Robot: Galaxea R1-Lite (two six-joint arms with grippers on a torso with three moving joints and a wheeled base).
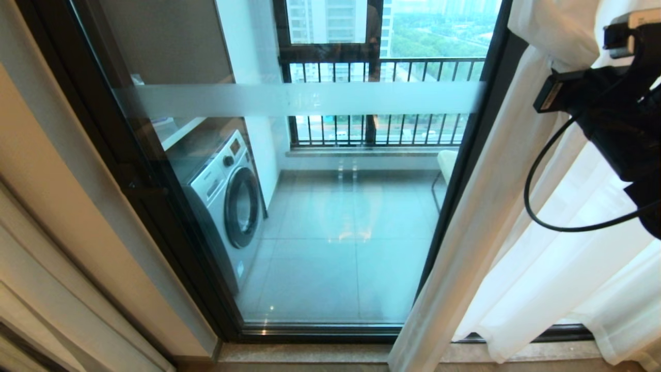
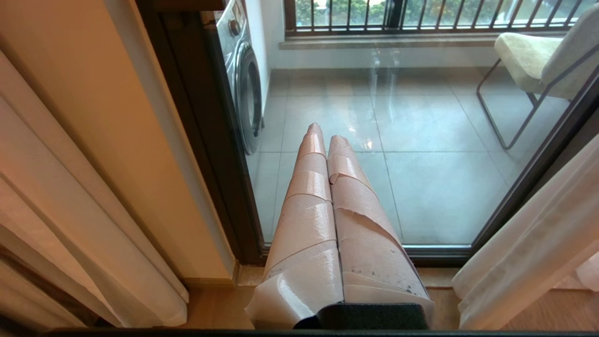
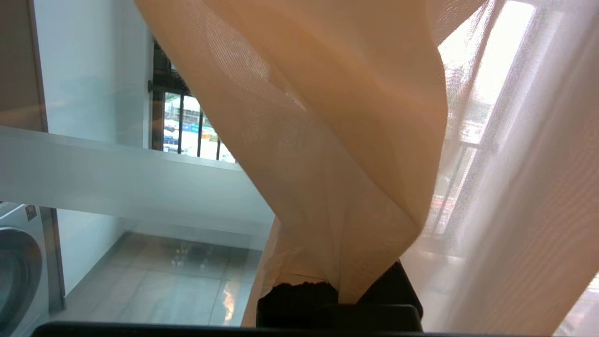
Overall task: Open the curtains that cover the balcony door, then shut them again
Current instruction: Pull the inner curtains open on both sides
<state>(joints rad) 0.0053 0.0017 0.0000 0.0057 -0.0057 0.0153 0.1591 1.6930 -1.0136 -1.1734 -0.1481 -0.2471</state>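
The curtains [image 1: 516, 217] hang bunched at the right side of the balcony door [image 1: 330, 217], so most of the glass stands uncovered. The sheer white folds fall from the upper right corner of the head view down to the stone sill, where their wavy hem rests just above the floor. A second gathered panel shows in the left wrist view along the beige wall at the door's left side.

The right tool [image 3: 337, 285] is raised high at the right edge of the head view, its black arm and a looping cable [image 1: 537, 201] set against the fabric. In the right wrist view its fingers are pressed together on a fold of the curtains, and the cloth rises from the pinch in a twisted drape that hides most of the fingers.

The left tool [image 2: 323, 135] points toward the lower part of the glass, well apart from any fabric. Its two tape-wrapped fingers [image 2: 304, 220] lie pressed together with nothing between them.

Through the glass, a frosted band [image 1: 304, 99] crosses the pane. Beyond it stand a washing machine [image 1: 227, 196] at the left, a chair [image 2: 538, 61] at the right, grey floor tiles, and a black-barred railing [image 1: 382, 129] with buildings and trees behind.
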